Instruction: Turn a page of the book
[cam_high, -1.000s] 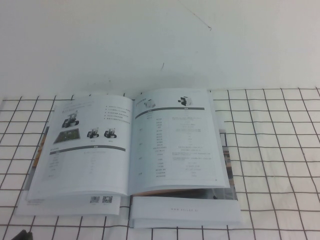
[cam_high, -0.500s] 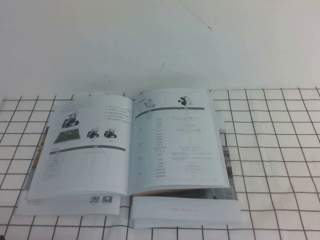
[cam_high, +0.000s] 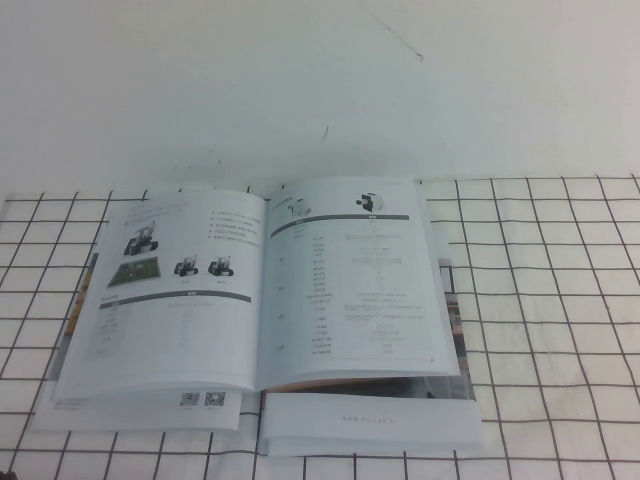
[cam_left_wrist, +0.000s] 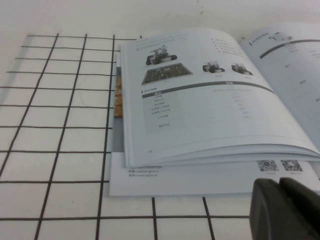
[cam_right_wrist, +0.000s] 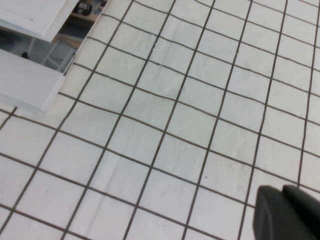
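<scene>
Book (cam_high: 265, 295) lies open on gridded surface (cam_high: 545, 300), page (cam_high: 170, 300) untouched. Left pincer (cam_left_wrist: 285, 210) hovers nearby, right pincer (cam_right_wrist: 287, 212) well apart; fingers' state indeterminate.

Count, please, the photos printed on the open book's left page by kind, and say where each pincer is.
Black wheeled robot photos: 3
Green photos: 1
Total: 4
Left pincer: on the near side of the book's left page.
Right pincer: above the checked cloth, right of the book.
</scene>
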